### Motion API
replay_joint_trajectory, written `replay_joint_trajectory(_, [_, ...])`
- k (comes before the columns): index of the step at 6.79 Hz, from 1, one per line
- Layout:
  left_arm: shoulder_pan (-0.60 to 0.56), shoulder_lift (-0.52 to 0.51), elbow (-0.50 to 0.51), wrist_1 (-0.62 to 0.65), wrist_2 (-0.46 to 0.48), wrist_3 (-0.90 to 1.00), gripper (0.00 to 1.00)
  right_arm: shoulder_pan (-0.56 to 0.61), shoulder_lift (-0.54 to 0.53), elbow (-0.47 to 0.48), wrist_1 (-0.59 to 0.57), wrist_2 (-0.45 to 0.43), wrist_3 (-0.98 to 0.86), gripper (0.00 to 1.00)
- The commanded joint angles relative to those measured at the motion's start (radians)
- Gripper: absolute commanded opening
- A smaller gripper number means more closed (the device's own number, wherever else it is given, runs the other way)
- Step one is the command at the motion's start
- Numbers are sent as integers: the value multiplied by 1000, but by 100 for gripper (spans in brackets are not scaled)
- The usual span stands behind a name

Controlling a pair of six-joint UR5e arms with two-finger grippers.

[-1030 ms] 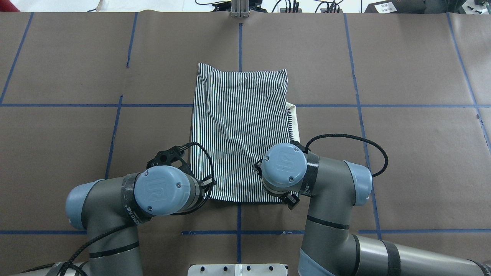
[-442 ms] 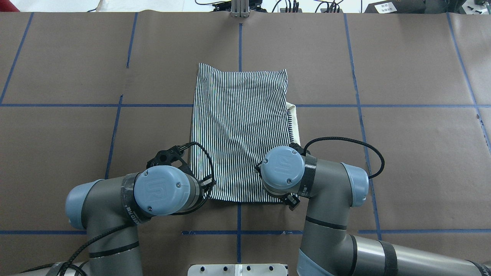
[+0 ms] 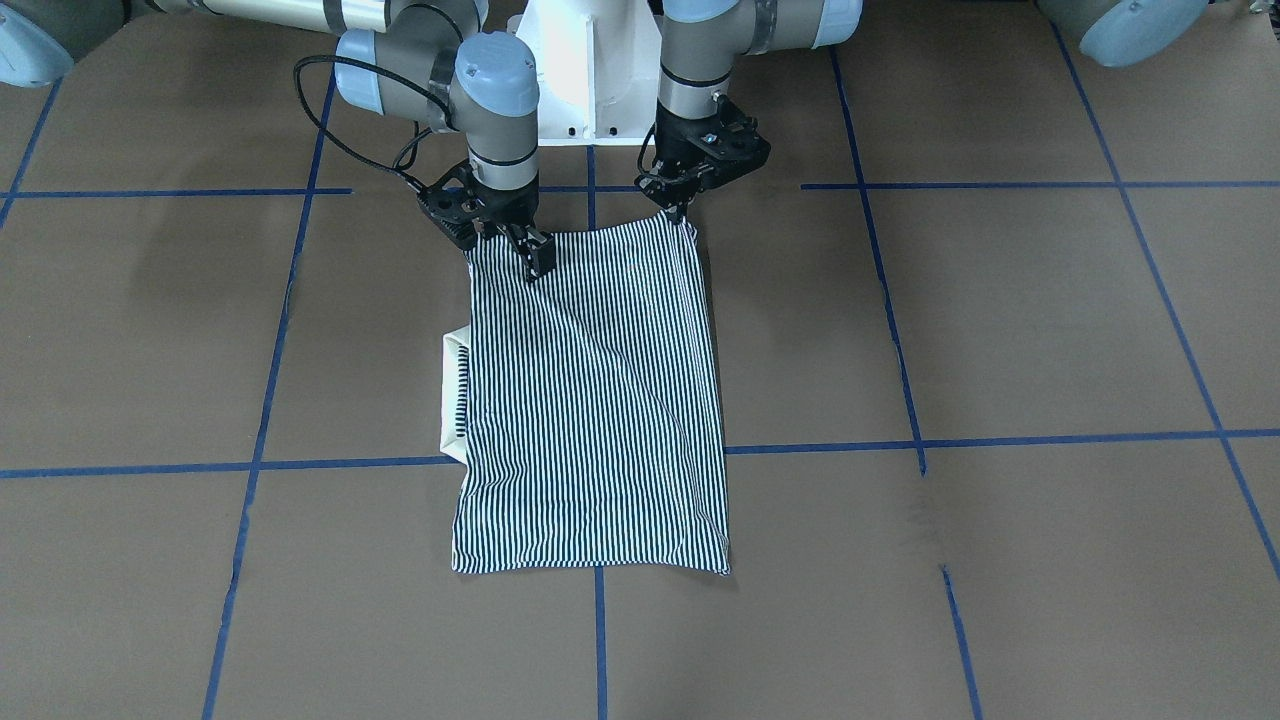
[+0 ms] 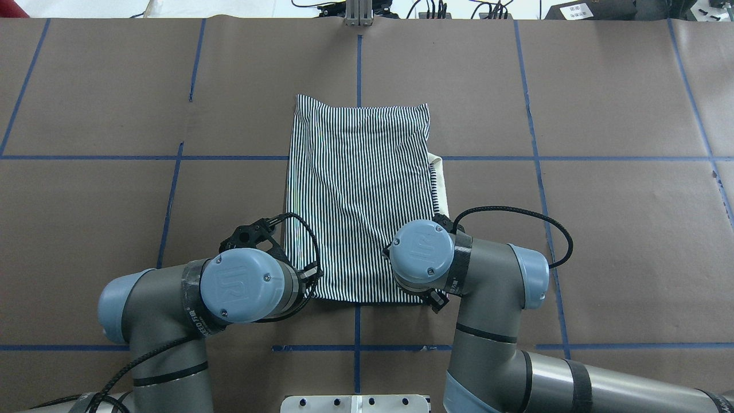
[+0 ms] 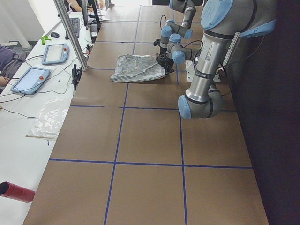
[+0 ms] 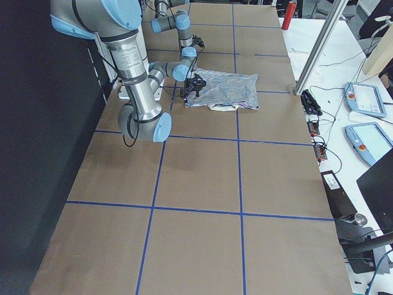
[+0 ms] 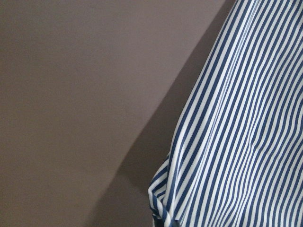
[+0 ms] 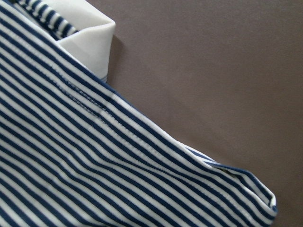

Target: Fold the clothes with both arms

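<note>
Two robot arms reach down to one striped shirt (image 4: 358,201) on the brown table (image 4: 602,229). The shirt has thin blue and white stripes. It is folded into a tall, neat shape and lies in the middle of the table, across some blue tape lines (image 4: 86,157). A bit of cream collar (image 4: 438,172) pokes out from the long side of the shirt that is on the right arm's side.

The left arm (image 4: 160,304) is at the corner of the shirt closest to the robot on its own side. The left jaws are pinched narrow on that corner of the cloth. In the left wrist view the corner is lifted a little, and a dark shadow lies on the table under it.

The right arm (image 4: 487,275) is at the same near edge, by the other corner. The right jaws are wide open just over the striped cloth, just in from that corner. In the right wrist view the stitched hem runs down to the bottom corner, very close to the camera, and the cream collar shows at the top.

The far end of the shirt lies flat on the table, well away from both arms. The white base (image 3: 590,70) of the robot stands between the two arms, near the shirt's held edge.
</note>
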Motion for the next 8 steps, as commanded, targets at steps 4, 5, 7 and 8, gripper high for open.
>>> replay_joint_trajectory(4, [-4, -1, -2, 0, -1, 1, 0, 0, 2, 1, -1, 1, -8, 0])
replay_joint_trajectory(5, [-4, -1, -2, 0, -1, 0, 0, 0, 3, 4, -1, 1, -8, 0])
replay_joint_trajectory(7, [-6, -1, -1, 0, -1, 0, 0, -2, 3, 10, -1, -13, -8, 0])
replay_joint_trajectory(8, [-6, -1, -1, 0, -1, 0, 0, -5, 4, 10, -1, -23, -8, 0])
